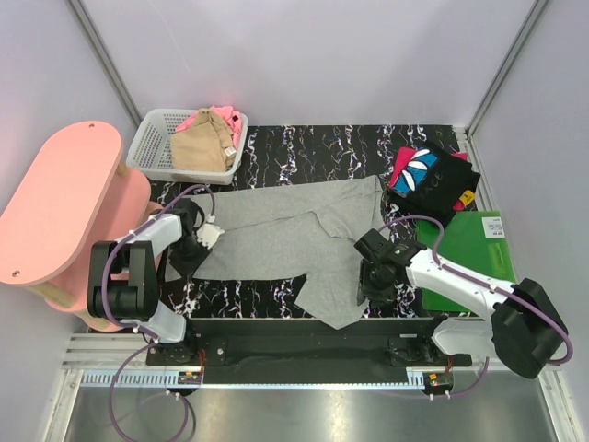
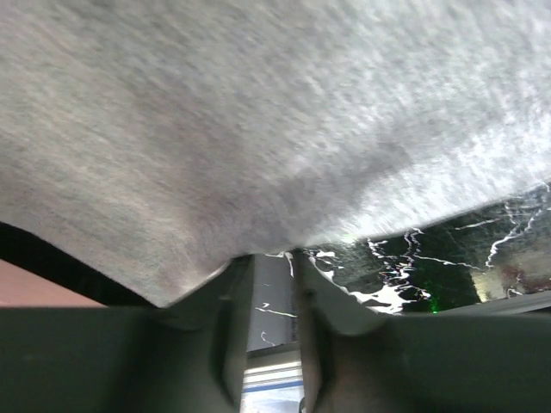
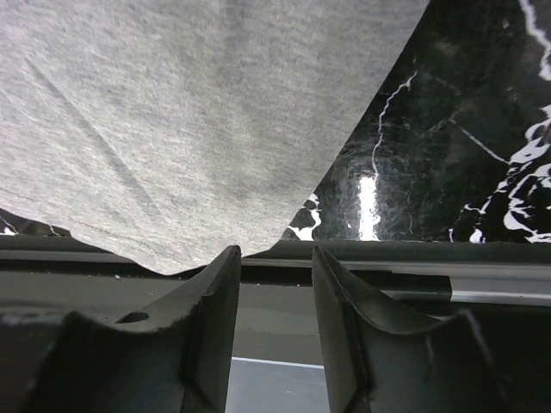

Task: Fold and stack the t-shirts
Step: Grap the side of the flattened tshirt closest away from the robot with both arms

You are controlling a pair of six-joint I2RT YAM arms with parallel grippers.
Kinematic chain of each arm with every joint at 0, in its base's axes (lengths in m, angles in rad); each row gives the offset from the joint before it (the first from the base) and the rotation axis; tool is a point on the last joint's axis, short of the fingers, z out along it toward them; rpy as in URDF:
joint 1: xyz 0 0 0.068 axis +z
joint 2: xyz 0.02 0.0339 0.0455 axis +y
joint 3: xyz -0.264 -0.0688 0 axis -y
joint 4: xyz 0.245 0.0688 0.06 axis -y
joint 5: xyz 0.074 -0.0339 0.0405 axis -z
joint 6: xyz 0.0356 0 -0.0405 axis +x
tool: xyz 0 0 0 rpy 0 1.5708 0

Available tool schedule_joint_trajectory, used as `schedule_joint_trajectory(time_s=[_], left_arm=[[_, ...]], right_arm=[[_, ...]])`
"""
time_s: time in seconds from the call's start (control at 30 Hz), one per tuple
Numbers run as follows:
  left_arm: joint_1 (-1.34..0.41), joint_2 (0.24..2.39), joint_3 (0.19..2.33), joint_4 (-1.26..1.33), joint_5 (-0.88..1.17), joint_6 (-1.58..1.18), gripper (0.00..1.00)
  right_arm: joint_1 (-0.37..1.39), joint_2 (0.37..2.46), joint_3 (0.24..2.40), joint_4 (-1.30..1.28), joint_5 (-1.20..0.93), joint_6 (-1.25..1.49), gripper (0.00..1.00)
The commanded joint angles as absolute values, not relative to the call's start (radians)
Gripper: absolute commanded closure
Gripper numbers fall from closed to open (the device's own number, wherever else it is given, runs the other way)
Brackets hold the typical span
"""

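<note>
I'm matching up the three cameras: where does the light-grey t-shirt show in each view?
Top external: the light-grey t-shirt lies spread across the middle of the table.
Left wrist: it fills the upper part of the picture.
Right wrist: it covers the upper left.
Shared landmark: the black marbled tabletop, seen at lower right in the left wrist view and at right in the right wrist view.

Basket (image 1: 147,152) left; black tee (image 1: 442,189) far right

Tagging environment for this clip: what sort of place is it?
Probably a lab robot cell, not a home: plain walls on metal framing, left arm and right arm bolted at a marble-patterned table's edge, a grey t-shirt spread on it, a white basket of clothes.
</note>
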State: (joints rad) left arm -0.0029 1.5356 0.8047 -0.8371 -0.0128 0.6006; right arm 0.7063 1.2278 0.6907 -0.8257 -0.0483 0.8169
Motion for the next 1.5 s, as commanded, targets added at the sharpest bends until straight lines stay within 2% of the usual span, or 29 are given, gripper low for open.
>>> schedule_joint_trajectory(time_s=[0.0, 0.03, 0.13, 0.37, 0.47, 0.77, 1.23, 1.47], left_arm=[[-0.002, 1.597, 0.790, -0.723, 0.072, 0.595, 0.82], [0.000, 1.597, 0.795, -0.723, 0.075, 0.594, 0.90], [0.000, 1.592, 0.801, -0.723, 0.077, 0.592, 1.00], [0.000, 1.526, 0.816, -0.761, 0.100, 0.586, 1.00], [-0.008, 1.491, 0.822, -0.779, 0.109, 0.586, 1.00], [-0.020, 1.433, 0.812, -0.801, 0.121, 0.581, 1.00], [-0.021, 1.416, 0.790, -0.801, 0.132, 0.592, 1.00], [-0.021, 1.417, 0.785, -0.802, 0.132, 0.595, 1.00]], right_arm=[[0.747, 1.229, 0.666, -0.792, -0.081, 0.854, 0.54], [0.755, 1.229, 0.660, -0.787, -0.083, 0.867, 0.54], [0.770, 1.247, 0.643, -0.766, -0.084, 0.879, 0.54], [0.811, 1.292, 0.632, -0.756, -0.055, 0.888, 0.51], [0.837, 1.304, 0.618, -0.747, -0.060, 0.900, 0.45], [0.861, 1.367, 0.627, -0.698, -0.046, 0.910, 0.44], [0.870, 1.419, 0.657, -0.594, -0.061, 0.951, 0.48], [0.877, 1.425, 0.644, -0.542, -0.018, 0.973, 0.56]])
